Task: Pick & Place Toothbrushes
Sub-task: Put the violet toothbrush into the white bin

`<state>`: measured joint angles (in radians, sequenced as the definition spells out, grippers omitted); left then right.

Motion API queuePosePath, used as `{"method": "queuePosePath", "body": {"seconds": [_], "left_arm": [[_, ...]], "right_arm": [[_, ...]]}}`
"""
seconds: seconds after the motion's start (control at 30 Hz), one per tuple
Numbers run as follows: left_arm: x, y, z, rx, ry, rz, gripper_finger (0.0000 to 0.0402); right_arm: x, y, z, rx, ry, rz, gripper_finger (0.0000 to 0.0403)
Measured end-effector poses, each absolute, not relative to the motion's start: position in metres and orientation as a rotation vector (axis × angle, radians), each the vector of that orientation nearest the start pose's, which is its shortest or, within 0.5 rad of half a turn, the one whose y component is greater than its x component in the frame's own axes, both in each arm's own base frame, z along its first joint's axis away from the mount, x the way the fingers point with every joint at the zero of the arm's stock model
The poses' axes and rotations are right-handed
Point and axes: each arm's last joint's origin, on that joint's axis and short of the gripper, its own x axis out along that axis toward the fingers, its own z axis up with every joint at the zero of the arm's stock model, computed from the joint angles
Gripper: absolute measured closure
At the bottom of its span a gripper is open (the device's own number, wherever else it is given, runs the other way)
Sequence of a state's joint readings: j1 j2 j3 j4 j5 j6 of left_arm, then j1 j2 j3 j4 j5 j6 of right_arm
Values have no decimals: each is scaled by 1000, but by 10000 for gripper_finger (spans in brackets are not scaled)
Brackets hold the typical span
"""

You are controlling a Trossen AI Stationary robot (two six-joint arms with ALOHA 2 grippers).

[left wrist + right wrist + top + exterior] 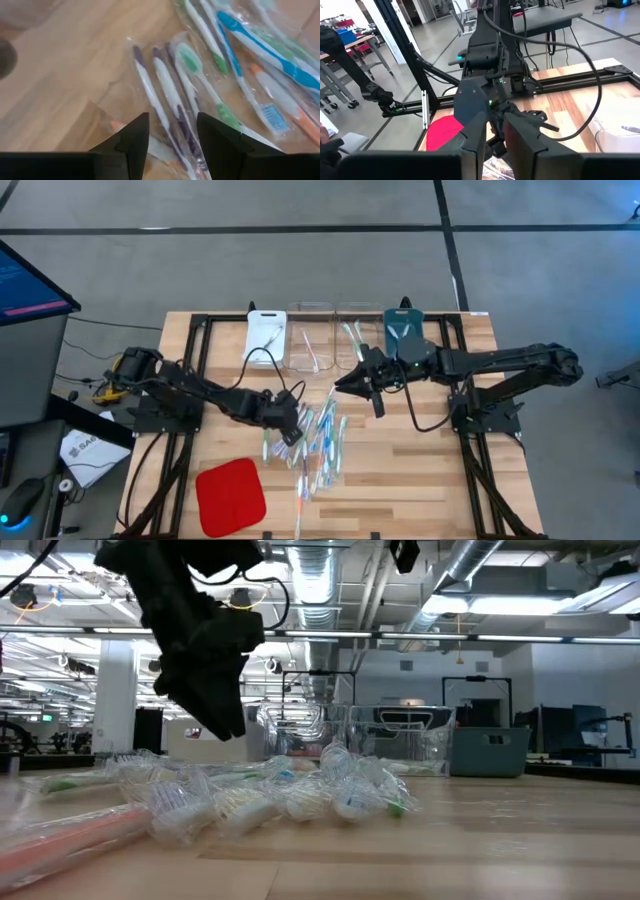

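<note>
Wooden table (420, 465) under both arms, planks running across the high view. Along its far edge, four small trays side by side: a white one (266, 337), two clear ones (310, 340), a teal one (405, 332). Near the front-left corner, a flat red pad (230, 494). Spread over the middle, just right of the left arm's end, the toothbrushes (318, 442): a loose heap of slim brushes in clear wrappers, overlapping, lying flat on the wood; a few more visible inside the clear trays. Blue, green, orange and purple accents plain in the left wrist view, purple-handled ones (167, 95) directly ahead of the fingers.

Left gripper (292, 430) low at the heap's left edge, fingers (131, 137) parted, released, nothing between them, wrapped brushes showing through the gap. Seen from table height, hanging just above the pile (280, 795).

Right gripper (350, 380) above the table between the trays and the heap, pointing toward the left arm. Fingers (476, 137) apart with a narrow gap, nothing held.
</note>
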<state>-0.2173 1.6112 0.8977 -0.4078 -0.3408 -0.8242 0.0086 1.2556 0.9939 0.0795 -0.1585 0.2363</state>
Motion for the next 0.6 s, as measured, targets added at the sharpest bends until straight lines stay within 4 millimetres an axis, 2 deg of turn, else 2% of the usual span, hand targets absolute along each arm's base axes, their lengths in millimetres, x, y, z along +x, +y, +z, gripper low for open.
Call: {"method": "queuePosePath", "body": {"seconds": [0.4,0.6], "left_arm": [[287,-54,150,-459,930,512,243],[286,-55,149,-465,926,516,243]], "right_arm": [[285,6,332,248,199,138,339],[285,6,331,250,212,138,339]]}}
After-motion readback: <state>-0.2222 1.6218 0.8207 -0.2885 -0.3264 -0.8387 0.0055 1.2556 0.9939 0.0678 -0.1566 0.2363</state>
